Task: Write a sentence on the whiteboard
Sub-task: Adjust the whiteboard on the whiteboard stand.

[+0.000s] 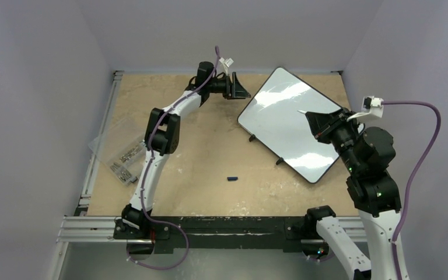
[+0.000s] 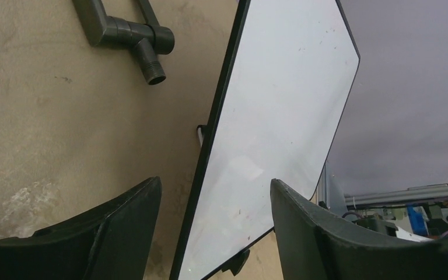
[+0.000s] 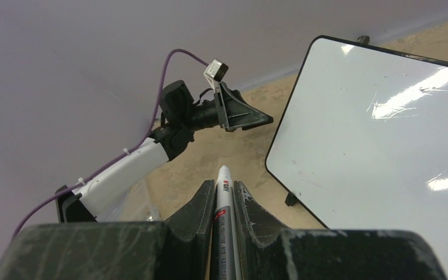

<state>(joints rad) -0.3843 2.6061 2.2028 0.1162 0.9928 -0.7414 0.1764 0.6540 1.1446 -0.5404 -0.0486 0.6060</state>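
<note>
**Status: Marker Clamped, Board at Both Claws**

The right claw [image 3: 224, 188] is clamped on a white marker [image 3: 224, 201]. The red print on the barrel is too small to read, and the barrel's lower end is cut off. The whiteboard [image 3: 385, 134] lies on the worktop [image 1: 198, 163], beneath this claw; its surface shows glare and faint specks. The left claw [image 2: 214, 184] stands apart, with the board's black rim just beyond its fingertips [image 2: 125, 216]. Whether they touch it cannot be told. A small dark blue object [image 1: 231, 178] lies much closer to the robot's base than the left claw.
</note>
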